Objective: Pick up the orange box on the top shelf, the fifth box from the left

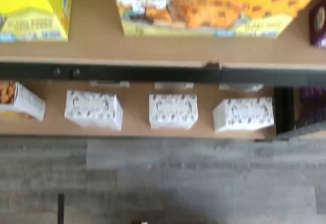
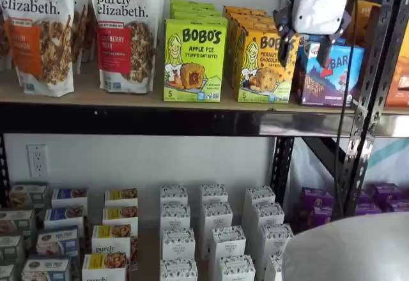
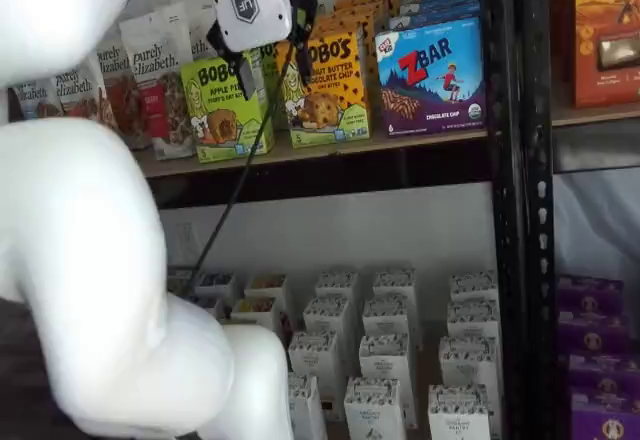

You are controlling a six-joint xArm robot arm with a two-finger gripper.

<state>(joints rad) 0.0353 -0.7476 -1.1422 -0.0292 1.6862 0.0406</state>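
Observation:
The orange box (image 2: 263, 64) stands upright at the front of a row of like cartons on the top shelf (image 2: 128, 97), between a lime-green box and a blue one. It also shows in a shelf view as the orange box (image 3: 327, 85) on the top shelf (image 3: 420, 141). My gripper (image 2: 305, 43) hangs in front of the shelf, level with the orange box's upper right corner, open and holding nothing. In a shelf view the gripper (image 3: 262, 52) partly hides the box's upper left. The wrist view shows the orange box (image 1: 214, 5) standing on the top shelf (image 1: 102, 35) behind its black rail.
A green Apple Pie box (image 2: 193, 60) stands left of the orange one and a blue ZBar box (image 2: 329, 73) right of it. Granola bags (image 2: 124, 32) are farther left. Small white boxes (image 2: 217, 230) fill the lower level. A black upright (image 3: 520, 200) and my white arm (image 3: 80, 260) stand close.

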